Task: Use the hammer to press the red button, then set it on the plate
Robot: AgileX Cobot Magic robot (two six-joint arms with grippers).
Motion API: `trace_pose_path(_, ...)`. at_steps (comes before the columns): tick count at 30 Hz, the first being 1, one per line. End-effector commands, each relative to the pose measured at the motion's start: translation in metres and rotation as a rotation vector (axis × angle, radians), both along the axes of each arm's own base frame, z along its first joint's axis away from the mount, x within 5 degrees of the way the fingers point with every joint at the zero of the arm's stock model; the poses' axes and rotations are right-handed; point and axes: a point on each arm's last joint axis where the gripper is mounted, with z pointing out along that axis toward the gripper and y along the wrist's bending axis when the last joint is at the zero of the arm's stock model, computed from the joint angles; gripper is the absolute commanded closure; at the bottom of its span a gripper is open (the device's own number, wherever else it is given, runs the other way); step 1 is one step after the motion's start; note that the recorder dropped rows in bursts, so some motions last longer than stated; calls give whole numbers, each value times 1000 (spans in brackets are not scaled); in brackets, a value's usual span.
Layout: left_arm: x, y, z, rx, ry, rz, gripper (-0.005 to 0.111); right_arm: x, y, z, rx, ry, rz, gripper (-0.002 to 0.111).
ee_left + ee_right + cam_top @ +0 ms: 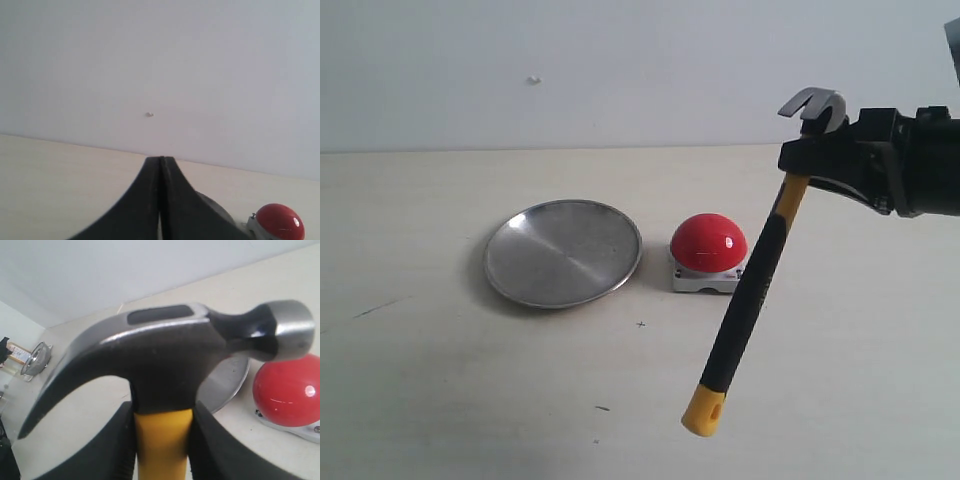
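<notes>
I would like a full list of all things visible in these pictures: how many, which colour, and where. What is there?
hammer: one, dark steel head, yellow-and-black handle; held in the air, handle slanting down, right of the button.
red button: one, red dome on a grey-white base; on the table, right of the plate, not touching it.
plate: one, silver; on the table, nothing on it.
table: one, pale beige.
wall: one, pale grey; behind the table.
speck: one, small; on the wall.
right gripper: one, black; fingers shut on the hammer just below its head.
left gripper: one, black; fingers shut together, holding nothing.
</notes>
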Motion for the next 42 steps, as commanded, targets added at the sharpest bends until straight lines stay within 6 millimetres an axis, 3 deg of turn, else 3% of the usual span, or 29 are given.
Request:
trace_pose_path(1, -1, -1, 1, -80, -3, -20, 107, -1, 2, 15, 63, -44, 0, 108)
trace_pose_path(8, 1, -2, 3, -217, 10, -49, 107, -1, 17, 12, 34, -27, 27, 108)
trace_pose_path(13, 9, -6, -2, -167, 83, -57, 107, 0, 32, 7, -22, -5, 28, 108)
trace_pose_path(24, 17, -22, 1, -113, 66, -216, 107, 3, 31, 13, -58, -9, -32, 108)
trace_pose_path(30, 19, -24, -3, -78, 104, -229, 107, 0, 15, 29, -199, -75, -211, 108)
trace_pose_path(42, 19, -26, -6, -35, 116, -255, 107, 0, 24, 57, -126, -174, -125, 108)
